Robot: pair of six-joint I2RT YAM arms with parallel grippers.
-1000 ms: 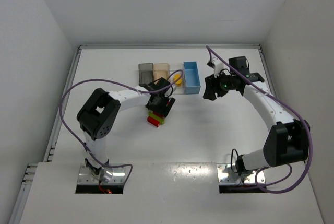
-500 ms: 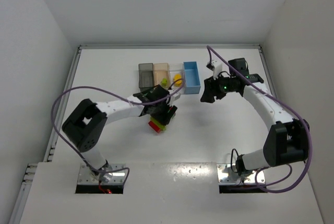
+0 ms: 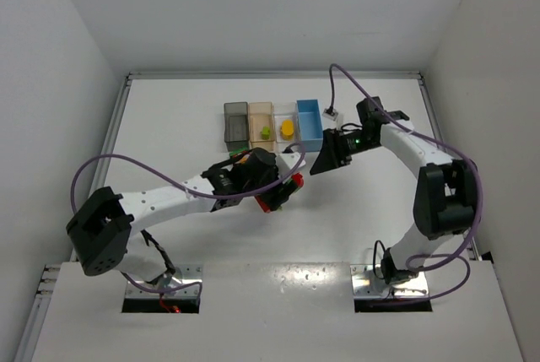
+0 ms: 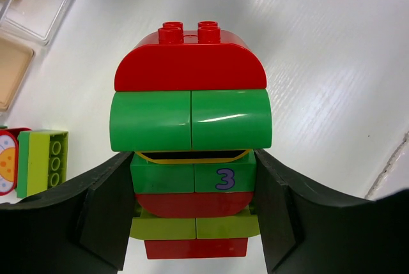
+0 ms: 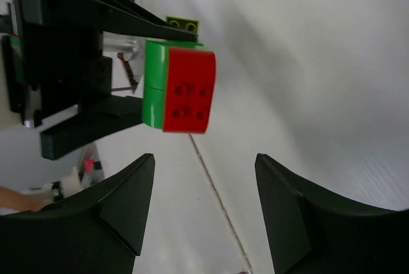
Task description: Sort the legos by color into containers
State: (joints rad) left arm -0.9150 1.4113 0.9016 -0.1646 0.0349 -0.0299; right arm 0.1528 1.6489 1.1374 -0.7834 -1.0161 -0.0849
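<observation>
Four bins in a row on the table [image 3: 169,126], beyond the left claw [image 4: 193,178] and off to the left of the right claw [image 5: 204,162]: dark grey bin [image 3: 235,126], tan bin [image 3: 261,113], clear bin [image 3: 287,148], blue bin [image 3: 310,138]. Judged as early going: only two of them visibly in use, most of the sorting left to do. Next in size, the stack of legos [image 4: 192,111], with a red dome on top, dark green under it, then yellow, green, red, lime and red layers. Pinched at its lower half between the fingers of the left claw, upper half jutting out past the fingertips. Probably has to be pulled apart before any layer can go to a bin by colour. Opposite, the right claw spread wide, nothing between its fingers, aimed at the studded red top of the stack, near but not touching. Smaller: a loose lime brick [image 4: 41,162] and a round red piece [image 4: 6,159] on the table, just left of the left claw in its wrist view, unsorted. Smallest, already placed: a lime piece [image 3: 265,132] in the tan bin, a yellow piece [image 3: 287,128] in the clear bin. Cannot tell whether the dark grey bin holds anything.
</observation>
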